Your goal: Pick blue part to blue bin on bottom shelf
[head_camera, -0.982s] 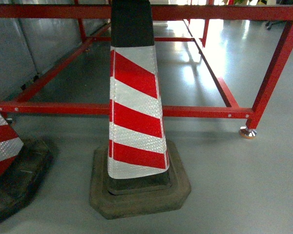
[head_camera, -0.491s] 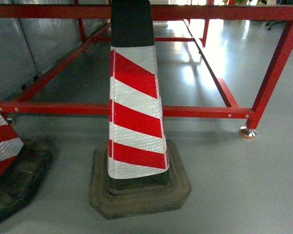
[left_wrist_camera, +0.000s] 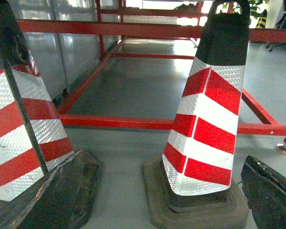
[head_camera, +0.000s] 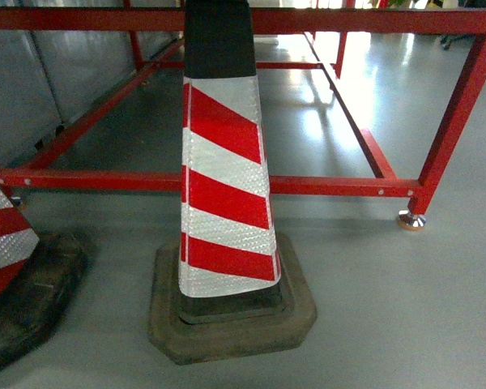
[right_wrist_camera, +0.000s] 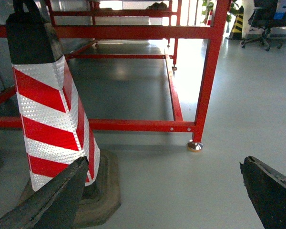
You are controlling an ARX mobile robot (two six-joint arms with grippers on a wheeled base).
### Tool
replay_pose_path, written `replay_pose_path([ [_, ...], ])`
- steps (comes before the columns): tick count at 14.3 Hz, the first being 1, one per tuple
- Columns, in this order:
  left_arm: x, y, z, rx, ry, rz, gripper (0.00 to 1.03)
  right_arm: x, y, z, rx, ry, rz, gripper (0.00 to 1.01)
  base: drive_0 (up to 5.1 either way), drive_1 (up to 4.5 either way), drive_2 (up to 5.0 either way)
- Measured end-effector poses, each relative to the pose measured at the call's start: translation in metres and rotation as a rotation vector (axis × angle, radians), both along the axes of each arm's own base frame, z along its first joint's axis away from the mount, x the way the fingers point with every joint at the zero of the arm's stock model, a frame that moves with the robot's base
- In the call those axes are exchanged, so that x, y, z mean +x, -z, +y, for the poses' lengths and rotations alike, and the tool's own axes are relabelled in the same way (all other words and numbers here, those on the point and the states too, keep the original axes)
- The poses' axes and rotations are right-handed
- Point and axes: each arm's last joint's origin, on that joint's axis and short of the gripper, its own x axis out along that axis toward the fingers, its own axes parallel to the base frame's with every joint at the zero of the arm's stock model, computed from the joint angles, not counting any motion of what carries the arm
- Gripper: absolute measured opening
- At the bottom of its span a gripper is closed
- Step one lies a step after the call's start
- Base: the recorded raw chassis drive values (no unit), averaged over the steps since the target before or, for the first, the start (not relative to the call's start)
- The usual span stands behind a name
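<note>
No blue part, bin or shelf in view — you face a cone [head_camera: 227,186] on the floor [head_camera: 389,284].
Both jaws stand wide open and empty: left gripper [left_wrist_camera: 157,200], right gripper [right_wrist_camera: 162,195]. Red frame [head_camera: 324,185] behind the cone. How the part handles, or where to grip it — you cannot judge yet.

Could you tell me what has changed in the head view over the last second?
Nothing visibly changed. The striped cone, the second cone at the left edge and the red frame sit as they did. No arm or gripper shows in the head view, and no blue part, bin or shelf is in sight.
</note>
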Motion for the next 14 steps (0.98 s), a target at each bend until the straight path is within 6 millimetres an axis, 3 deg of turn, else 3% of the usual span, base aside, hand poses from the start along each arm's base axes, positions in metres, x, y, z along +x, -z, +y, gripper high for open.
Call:
replay_pose_path([
  [14,0.0,0.0001,0.0001,0.0,-0.002,0.002,0.98,0.0,0.0002,0.0,0.0,0.0,0.002,0.98,0.0,0.0,0.0],
])
